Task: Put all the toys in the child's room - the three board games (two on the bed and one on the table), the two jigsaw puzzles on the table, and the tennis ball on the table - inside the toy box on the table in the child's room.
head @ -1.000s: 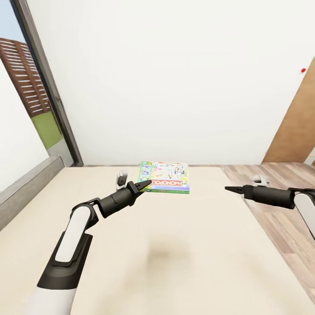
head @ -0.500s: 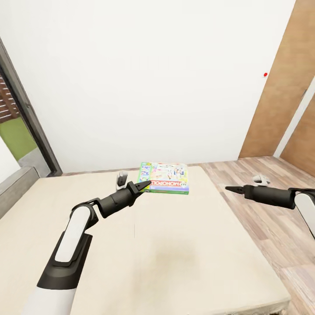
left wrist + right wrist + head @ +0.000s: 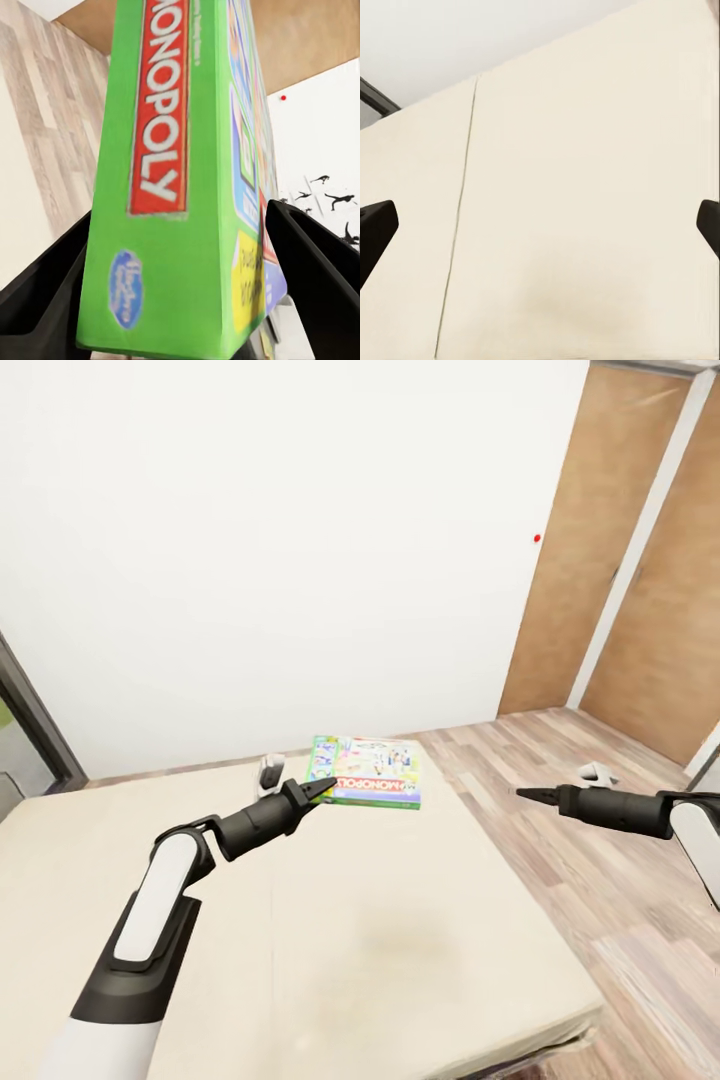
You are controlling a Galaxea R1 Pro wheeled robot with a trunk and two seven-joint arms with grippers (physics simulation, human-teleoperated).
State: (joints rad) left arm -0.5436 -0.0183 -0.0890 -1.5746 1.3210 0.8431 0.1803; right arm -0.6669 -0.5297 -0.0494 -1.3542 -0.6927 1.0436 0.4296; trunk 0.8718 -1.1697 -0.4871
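Note:
My left gripper (image 3: 318, 790) is shut on the left edge of the Monopoly board game (image 3: 368, 772), a flat green-edged box with a red band, held level above the bed (image 3: 350, 970). In the left wrist view the box (image 3: 180, 150) stands between the two black fingers (image 3: 45, 292), one on each side. My right gripper (image 3: 530, 794) hangs over the bed's right edge, open and holding nothing. Its wrist view looks down on the beige mattress (image 3: 585, 187), with the gripper (image 3: 540, 225) spread wide.
A white wall rises behind the bed, with a small red button (image 3: 537, 538) on it. Wooden wardrobe doors (image 3: 600, 560) stand at the right. Wood-plank floor (image 3: 600, 880) runs along the bed's right side. A dark window frame (image 3: 30, 720) is at the far left.
The whole view has swung to the right: window and bed slid left and the wardrobe doors came further into sight. Both arms and the held box keep their places in the picture.

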